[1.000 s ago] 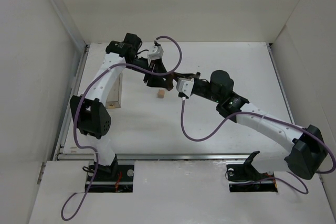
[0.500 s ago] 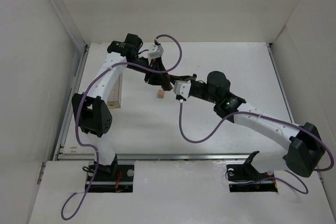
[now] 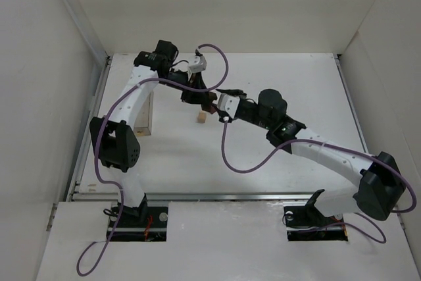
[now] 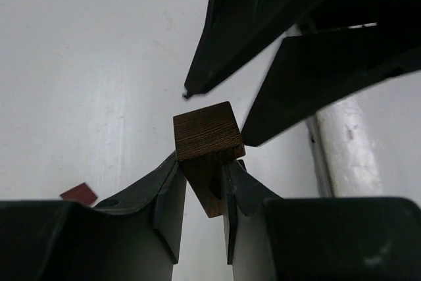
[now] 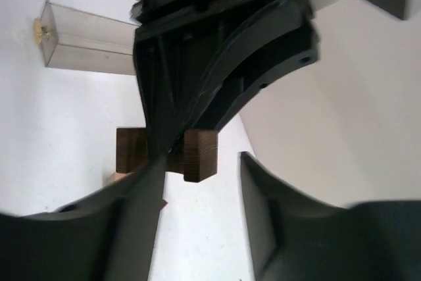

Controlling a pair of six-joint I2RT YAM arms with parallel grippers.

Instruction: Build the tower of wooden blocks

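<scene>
Robot lab: white-walled table [image 3: 296, 83]

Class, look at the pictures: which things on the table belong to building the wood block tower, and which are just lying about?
For the job:
dark brown block, pinched in the left gripper
pale tan cube
maroon piece

Just lying about:
pale wooden box

White arms [image 3: 133, 97] trail purple cables [image 3: 223, 146]; fingers [image 4: 168, 205] seem black.
</scene>
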